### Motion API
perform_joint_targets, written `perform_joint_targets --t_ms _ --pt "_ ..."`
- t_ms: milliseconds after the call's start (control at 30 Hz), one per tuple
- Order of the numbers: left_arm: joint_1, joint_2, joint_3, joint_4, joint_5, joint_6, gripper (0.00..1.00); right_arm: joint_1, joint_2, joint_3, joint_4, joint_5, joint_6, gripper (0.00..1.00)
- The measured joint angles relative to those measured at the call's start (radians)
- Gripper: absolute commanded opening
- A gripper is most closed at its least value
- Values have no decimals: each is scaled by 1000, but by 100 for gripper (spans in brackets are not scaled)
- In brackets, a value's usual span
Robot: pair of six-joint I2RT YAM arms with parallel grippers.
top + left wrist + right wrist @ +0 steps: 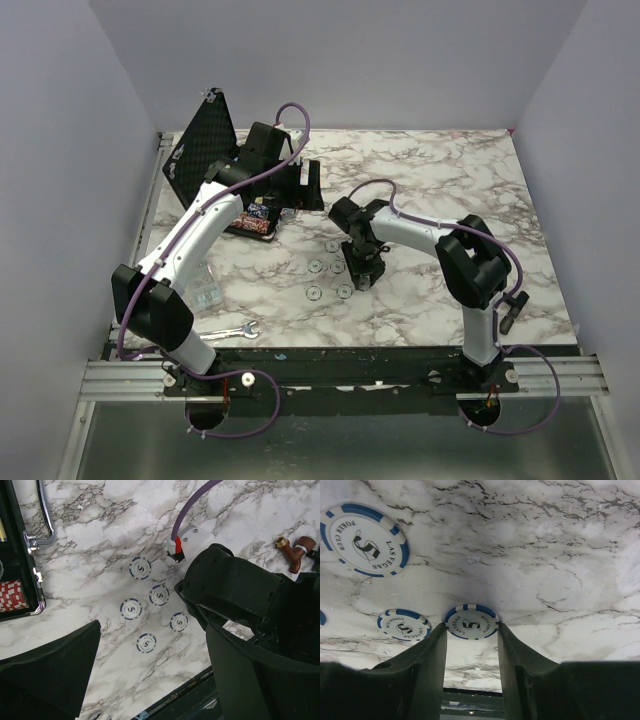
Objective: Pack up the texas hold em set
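An open black case [205, 140] stands at ten o'clock on the marble surface [450, 190], with red chips [12, 594] inside. The left pincer [152, 627] hovers beside it, fingers spread wide. At centre, blue-and-white chips [131, 609] lie flat. The right pincer [471, 626] squeezes a single chip [471, 620] by its edges.

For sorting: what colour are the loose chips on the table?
Loose chips: white with blue edge stripes; right wrist view.
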Motion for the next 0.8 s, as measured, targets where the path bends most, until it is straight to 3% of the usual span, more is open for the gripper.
perform_joint_targets --t_ms 800 --pt "0 0 0 -3 -1 4 85 49 -4 42 9 -77 22 33"
